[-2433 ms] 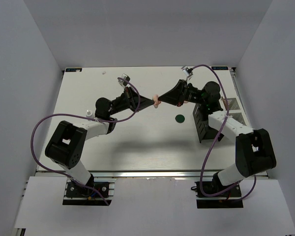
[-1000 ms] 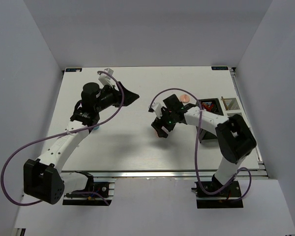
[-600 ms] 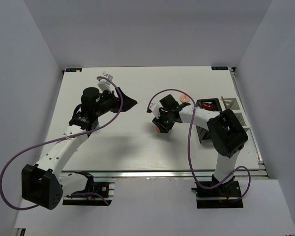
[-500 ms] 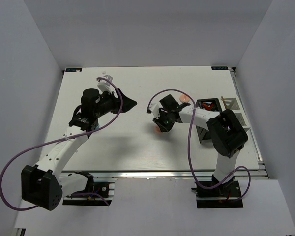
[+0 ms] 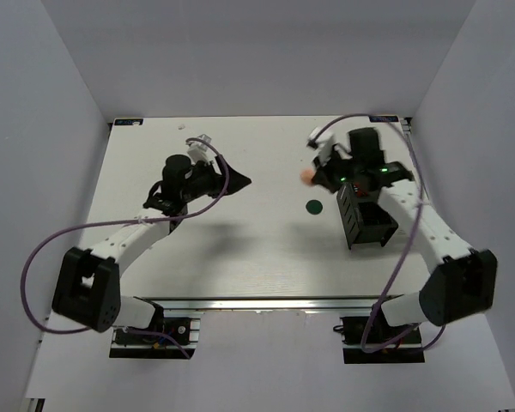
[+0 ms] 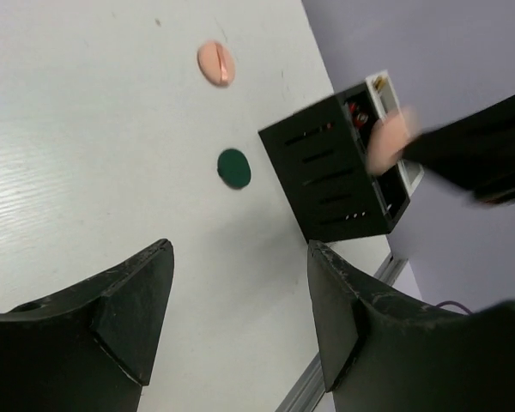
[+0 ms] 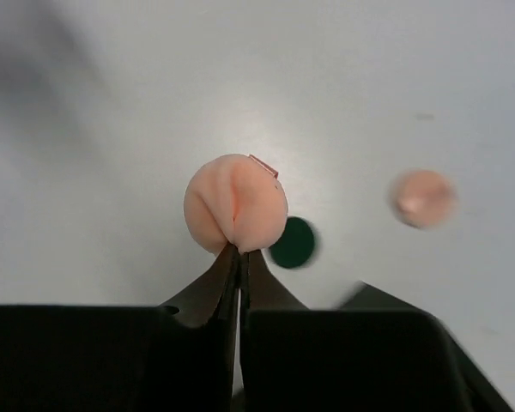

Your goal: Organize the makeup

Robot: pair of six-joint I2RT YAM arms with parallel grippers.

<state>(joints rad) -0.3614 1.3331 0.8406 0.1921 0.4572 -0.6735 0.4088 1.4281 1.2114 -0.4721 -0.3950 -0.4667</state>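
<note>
On worktop: dark green disc flat, near black compartment box; second peach disc beyond it (under right arm from above, blurred at right wrist). Aloft near box: peach-pink puff, right jaws clamped on it. Box contents unclear. Meanwhile left jaws apart, empty.

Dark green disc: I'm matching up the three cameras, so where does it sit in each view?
Top external: the dark green disc lies just left of the black box.
Left wrist: upper middle, left of the box.
Right wrist: centre, partly behind the peach-pink puff.
Shared landmark: that peach-pink puff, pinched in the right gripper.
</note>
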